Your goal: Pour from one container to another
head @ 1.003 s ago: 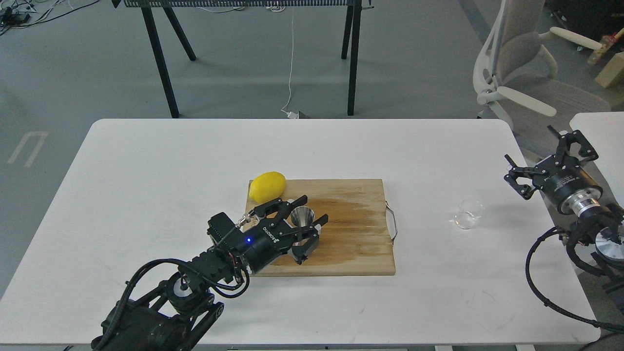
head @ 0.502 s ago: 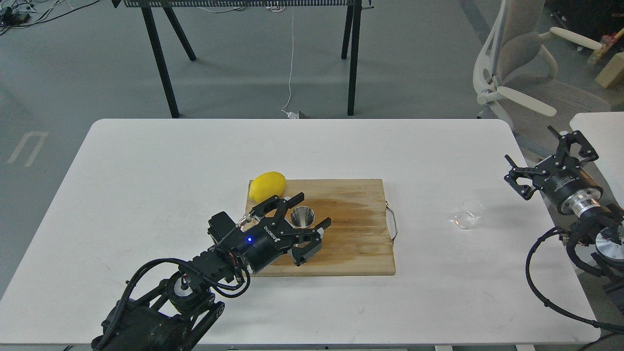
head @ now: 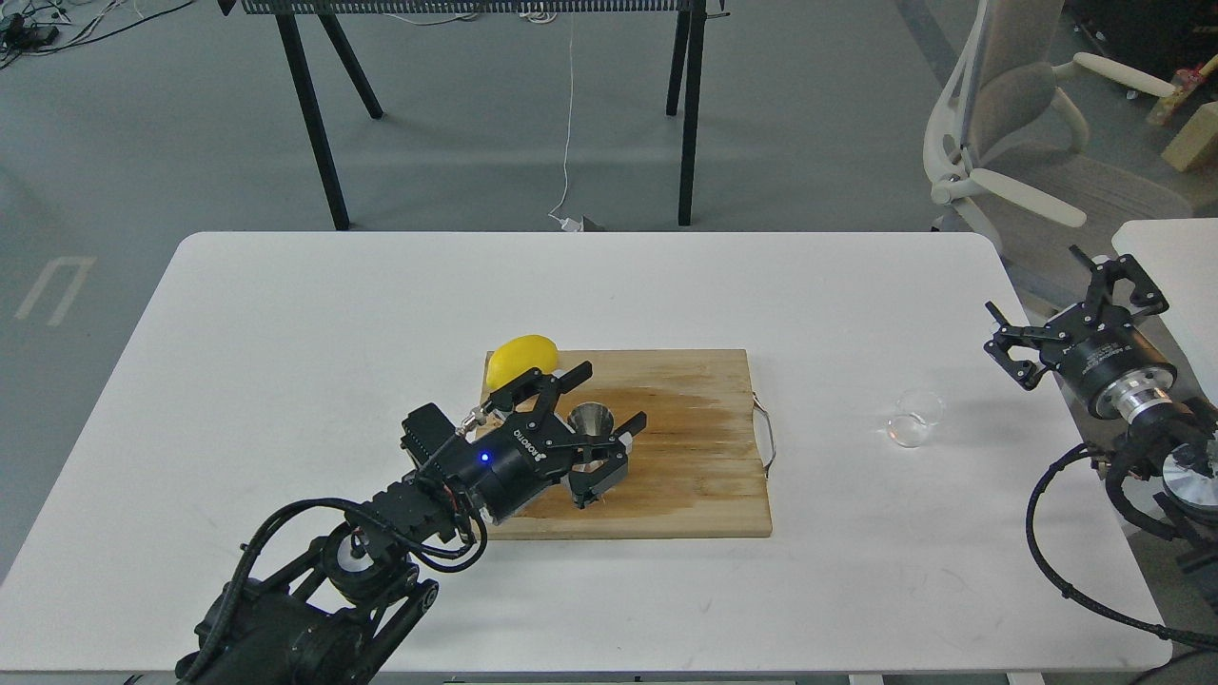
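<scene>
The steel jigger (head: 591,420) stands upright on the wooden cutting board (head: 685,457), its mouth facing up. My left gripper (head: 609,396) is open, one finger on each side of the jigger, not closed on it. The small clear glass cup (head: 913,417) sits on the white table to the right of the board. My right gripper (head: 1070,287) hangs open beyond the table's right edge, well clear of the glass cup and holding nothing.
A yellow lemon (head: 521,357) rests at the board's back left corner, partly behind my left gripper's upper finger. The board has a metal handle (head: 766,438) on its right side. A second white table (head: 1175,257) and an office chair (head: 1028,152) stand to the right.
My left gripper has risen slightly, still open around the jigger. The right arm and the glass cup have stayed put.
</scene>
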Controlling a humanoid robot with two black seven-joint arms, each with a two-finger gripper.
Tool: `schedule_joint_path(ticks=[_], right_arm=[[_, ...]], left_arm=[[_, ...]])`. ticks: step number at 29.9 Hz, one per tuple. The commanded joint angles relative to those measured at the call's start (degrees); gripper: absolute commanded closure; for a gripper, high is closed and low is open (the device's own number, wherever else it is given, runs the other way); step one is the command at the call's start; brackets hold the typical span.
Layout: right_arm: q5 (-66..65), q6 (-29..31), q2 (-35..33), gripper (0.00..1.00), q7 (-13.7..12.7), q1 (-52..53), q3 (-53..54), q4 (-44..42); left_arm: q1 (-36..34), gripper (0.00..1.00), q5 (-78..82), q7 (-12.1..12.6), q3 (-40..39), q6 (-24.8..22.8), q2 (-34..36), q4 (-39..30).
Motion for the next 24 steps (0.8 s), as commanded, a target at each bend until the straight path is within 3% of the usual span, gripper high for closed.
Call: schedule_joint_path(ticks=[1, 6, 9, 15, 19, 21, 24], right_arm=[[0.00, 0.00, 0.00, 0.00, 0.00, 0.00, 0.00, 0.03], [0.00, 0.00, 0.00, 0.00, 0.00, 0.00, 0.09, 0.03], [0.00, 0.00, 0.00, 0.00, 0.00, 0.00, 0.09, 0.03], [0.00, 0.00, 0.09, 0.00, 0.00, 0.00, 0.27, 0.12], [0.00, 0.00, 0.09, 0.00, 0.00, 0.00, 0.27, 0.29], [0.00, 0.00, 0.09, 0.00, 0.09, 0.00, 0.18, 0.55], [0.00, 0.00, 0.09, 0.00, 0.09, 0.18, -0.08, 0.64]], left_arm=[[0.08, 0.13, 0.44, 0.00, -1.03, -0.09, 0.00, 0.31], [0.08, 0.12, 0.71, 0.00, -4.19, -2.01, 0.00, 3.38], [0.08, 0.12, 0.80, 0.00, -9.63, -10.69, 0.00, 9.43], [-3.33, 0.10, 0.53, 0.00, -26.15, -35.39, 0.00, 19.03], [-9.48, 0.09, 0.44, 0.00, -38.18, -44.63, 0.00, 19.30], [-13.08, 0.08, 0.36, 0.00, -45.03, -51.47, 0.00, 18.86], [-18.18, 0.08, 0.36, 0.00, -56.89, -51.47, 0.00, 17.37]])
